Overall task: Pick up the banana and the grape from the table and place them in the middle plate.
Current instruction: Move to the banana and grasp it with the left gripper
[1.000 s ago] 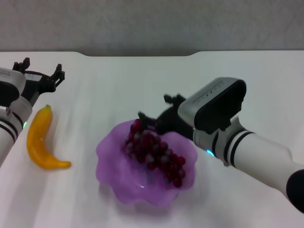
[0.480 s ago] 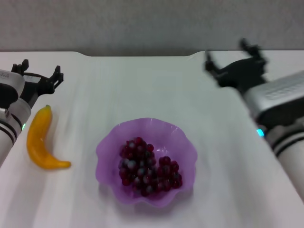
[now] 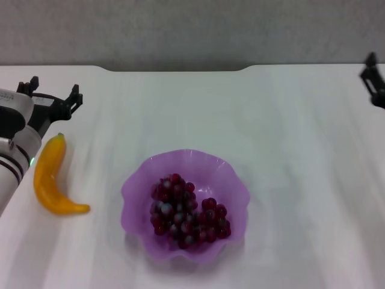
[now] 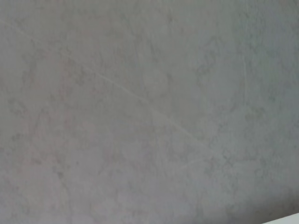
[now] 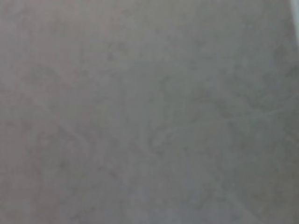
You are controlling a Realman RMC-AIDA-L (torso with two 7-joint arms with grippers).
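Dark red-purple grape [image 3: 187, 212] heaped inside wavy purple middle plate [image 3: 139, 195]; yellow banana [image 3: 48, 177] lying left of plate. Left claw [image 3: 50, 98] spread; right claw [image 3: 374, 79] unreadable. Wrist views blank grey.

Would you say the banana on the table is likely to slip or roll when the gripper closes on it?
Probably slippery: the banana looks smooth and glossy. Its curve, lying flat on the table, suggests it would pivot rather than roll. The left gripper is open just beyond its stem.

Soft, even light — faint shadows
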